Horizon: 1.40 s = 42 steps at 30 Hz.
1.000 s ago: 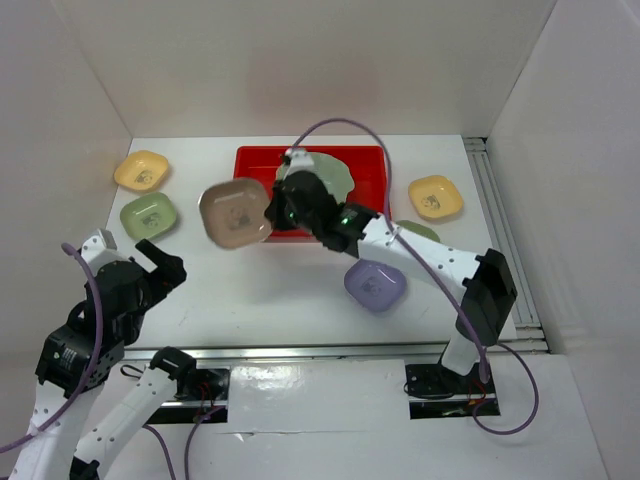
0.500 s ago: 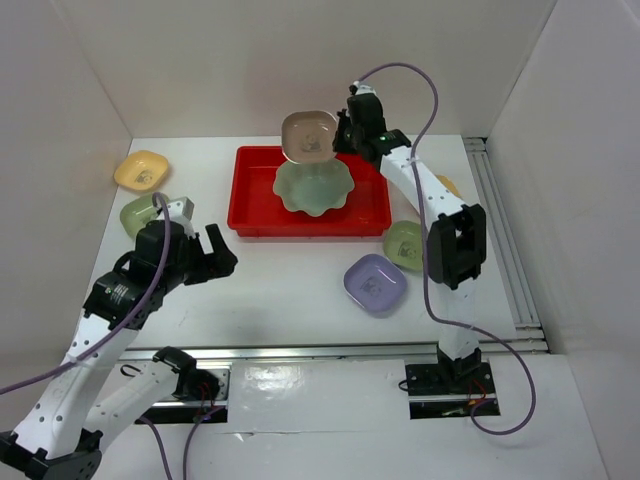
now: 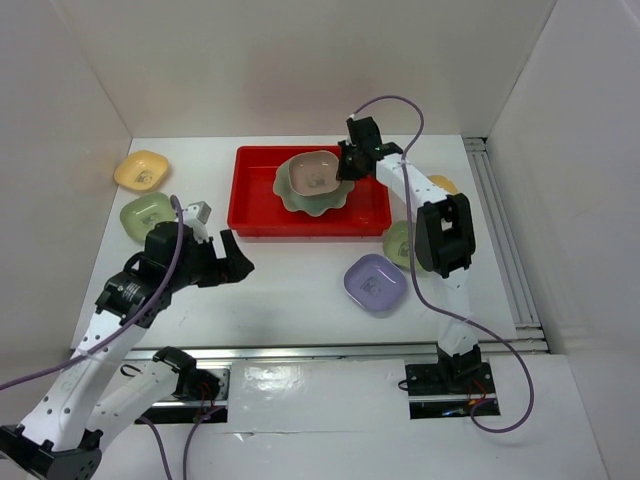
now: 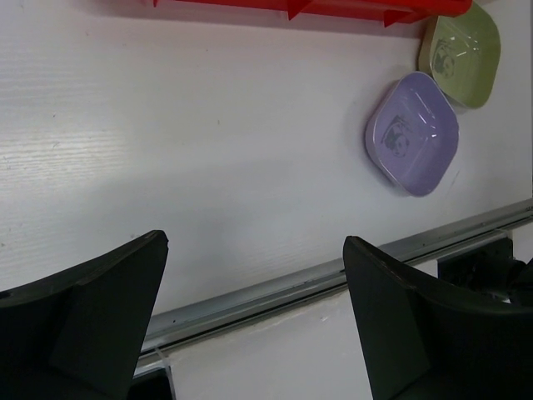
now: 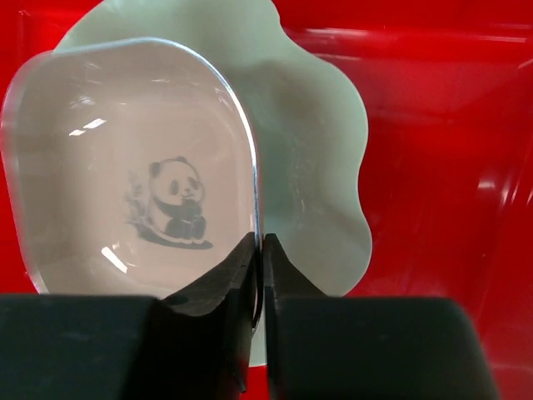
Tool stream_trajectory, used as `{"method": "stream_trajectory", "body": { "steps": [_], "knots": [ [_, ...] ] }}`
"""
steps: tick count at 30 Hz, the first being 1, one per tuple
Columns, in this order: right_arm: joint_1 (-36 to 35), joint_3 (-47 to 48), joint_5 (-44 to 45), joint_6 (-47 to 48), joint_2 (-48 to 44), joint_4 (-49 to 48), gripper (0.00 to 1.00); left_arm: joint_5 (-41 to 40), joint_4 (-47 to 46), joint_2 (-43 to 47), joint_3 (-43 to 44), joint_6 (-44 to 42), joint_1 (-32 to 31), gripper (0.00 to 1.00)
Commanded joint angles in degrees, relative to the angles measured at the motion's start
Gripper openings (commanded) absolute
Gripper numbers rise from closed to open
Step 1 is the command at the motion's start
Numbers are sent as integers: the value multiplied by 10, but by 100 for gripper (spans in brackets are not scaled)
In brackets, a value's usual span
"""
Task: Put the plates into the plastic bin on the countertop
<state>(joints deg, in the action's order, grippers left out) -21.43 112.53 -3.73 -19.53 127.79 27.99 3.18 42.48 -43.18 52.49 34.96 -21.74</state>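
Right wrist: plate (image 5: pixel 133 183) in tool (image 5: pixel 260 246)

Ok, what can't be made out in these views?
Top view: one yellow dish is nearly all hidden behind the right arm, which also covers part of a green dish.
Left wrist: the red bin is cut off by the top edge; its contents are unseen.
Right wrist: whether the pinkish-beige dish, pinched by the jaws, rests on the large pale green dish or hangs above it.
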Motion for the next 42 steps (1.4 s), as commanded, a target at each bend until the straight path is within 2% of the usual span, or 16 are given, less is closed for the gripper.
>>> {"method": "stream_trajectory", "body": {
  "steps": [1, 3, 6, 7, 8, 9, 12, 14, 17, 22, 24, 28, 29, 33, 37, 42],
  "knots": [
    [1, -6, -11, 1, -10, -33, 16, 24, -36, -1, -5, 6, -2, 100],
    [1, -6, -3, -4, -10, -33, 22, 31, -51, -1, -11, 13, -2, 100],
    [-5, -6, -3, -4, -10, -38, 26, 60, -83, -7, -37, 24, -2, 100],
    [-10, 2, -3, -4, -16, -38, 37, 69, -95, -7, -46, 35, -2, 100],
    [-10, 8, 3, -4, -16, -32, 44, 81, -111, -12, -57, 42, -2, 100],
    [-16, 20, 3, -4, -16, -32, 45, 109, -154, -12, -86, 60, -2, 100],
    [-16, 37, 8, -4, -22, -18, 70, 150, -231, -18, -151, 98, -19, 100],
    [-16, 48, 13, -4, -27, -3, 82, 150, -285, -43, -169, 112, -38, 100],
    [-21, 43, 21, -4, -48, -3, 85, 124, -338, -67, -181, 126, -83, 100],
    [-32, 20, 39, -4, -118, -15, 94, 117, -435, -135, -201, 145, -119, 100],
    [-32, 20, 53, -4, -160, -8, 94, 122, -479, -155, -213, 145, -125, 99],
    [-43, -54, 105, 1, -254, 4, 94, 106, -575, -233, -211, 158, -145, 94],
    [-43, -75, 110, 1, -276, -1, 94, 99, -582, -234, -206, 158, -145, 94],
    [-49, -172, 121, 1, -400, -22, 94, 85, -614, -344, -162, 147, -175, 90],
    [-62, -219, 132, 1, -461, -15, 94, 61, -628, -419, -115, 134, -197, 87],
    [-67, -243, 138, 1, -485, -3, 94, 55, -652, -484, -79, 139, -217, 87]
  ]
}}
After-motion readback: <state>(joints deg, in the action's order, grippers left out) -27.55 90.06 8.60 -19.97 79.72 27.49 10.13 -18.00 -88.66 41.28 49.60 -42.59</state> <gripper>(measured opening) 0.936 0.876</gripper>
